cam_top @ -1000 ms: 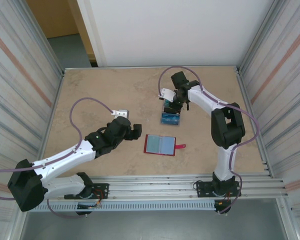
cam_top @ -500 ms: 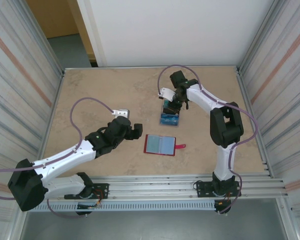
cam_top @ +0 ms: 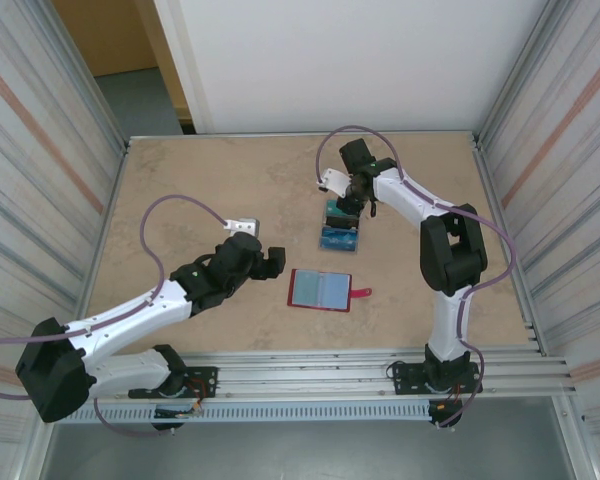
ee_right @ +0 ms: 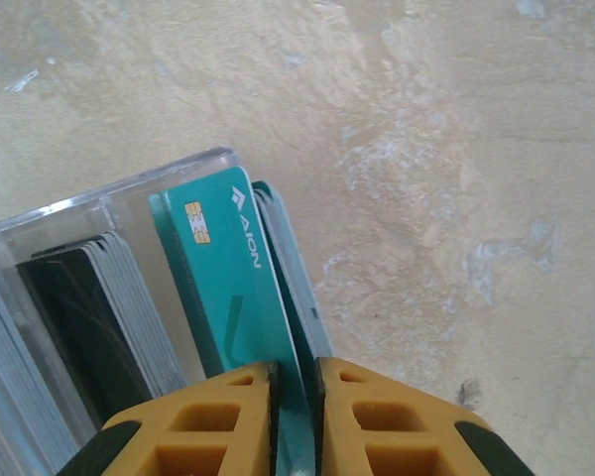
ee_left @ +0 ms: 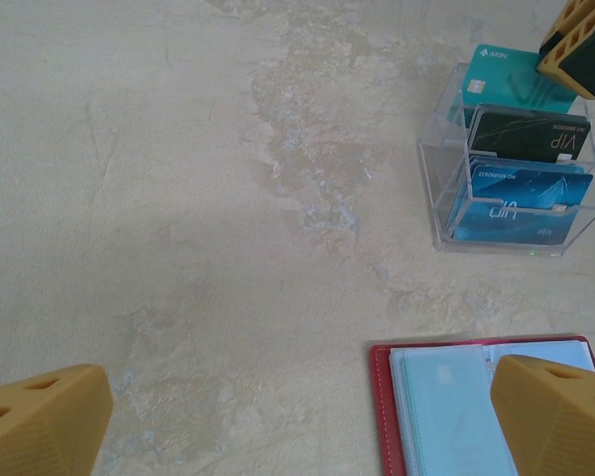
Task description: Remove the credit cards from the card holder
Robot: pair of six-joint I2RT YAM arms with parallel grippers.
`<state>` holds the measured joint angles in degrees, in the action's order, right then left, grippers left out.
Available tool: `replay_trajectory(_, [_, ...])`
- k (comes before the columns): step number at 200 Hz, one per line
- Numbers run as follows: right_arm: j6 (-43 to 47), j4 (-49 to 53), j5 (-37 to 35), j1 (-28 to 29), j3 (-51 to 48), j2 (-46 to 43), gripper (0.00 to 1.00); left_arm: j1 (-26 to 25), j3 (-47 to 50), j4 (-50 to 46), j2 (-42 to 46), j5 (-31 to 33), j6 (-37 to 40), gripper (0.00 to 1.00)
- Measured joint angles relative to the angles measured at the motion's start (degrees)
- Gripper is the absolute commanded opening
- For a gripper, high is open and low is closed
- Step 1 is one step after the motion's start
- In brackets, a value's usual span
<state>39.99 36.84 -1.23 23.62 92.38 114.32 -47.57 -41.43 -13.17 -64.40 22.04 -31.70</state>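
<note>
Left arm lies low, reaching forward and right from its base, with the left gripper (cam_top: 268, 260) spread wide and its orange fingertips (ee_left: 40, 421) far apart. Right arm rises from its base, elbow bent, forearm reaching forward-left, and the right gripper (ee_right: 296, 397) points down, its fingers part open around a teal card (ee_right: 223, 268).

Robot test cell, most likely in lab or workshop. Stone-pattern table (cam_top: 210, 190) is enclosed by left ribbed panel (cam_top: 40, 160), right ribbed panel (cam_top: 565, 140) and plain white board (cam_top: 350, 60) at back. Left arm (cam_top: 120, 322) and right arm (cam_top: 410, 205), white and black, are bolted on aluminium rails (cam_top: 320, 362) at near edge. Purple cables (cam_top: 152, 232) are looped along both arms. Orange wall (cam_top: 105, 30) is seen behind enclosure.
</note>
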Motion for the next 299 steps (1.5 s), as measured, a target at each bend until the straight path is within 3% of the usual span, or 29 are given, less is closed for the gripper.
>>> replay_trajectory(43, [-1.03,-1.99,-1.97,-0.28,0.00,0.00,0.13,0.00,0.00,0.02,0.00,-0.13,0.02,0.99])
replay_trajectory(87, [-2.54,-3.65,-0.46,-0.85,-2.38,-2.03,0.28,0.00,0.00,0.02,0.02,-0.15,0.04,0.99])
replay_trajectory(153, [-8.24,-6.05,0.90,-0.85,-6.43,-10.40,0.29,0.00,0.00,0.04,0.02,-0.15,0.20,0.99])
replay_trajectory(207, [-25.35,-9.49,3.76,0.24,-14.93,-23.10,0.28,0.11,0.00,1.14,0.02,-0.13,-0.35,0.99])
replay_trajectory(248, [-41.20,-12.33,4.74,5.90,-25.09,-32.48,0.29,0.59,0.00,1.25,0.02,0.11,-2.10,0.99])
replay_trajectory(299, [-57.46,-10.73,2.67,12.76,-34.75,-36.50,0.28,0.66,1.11,-0.59,0.02,1.62,-4.72,0.99])
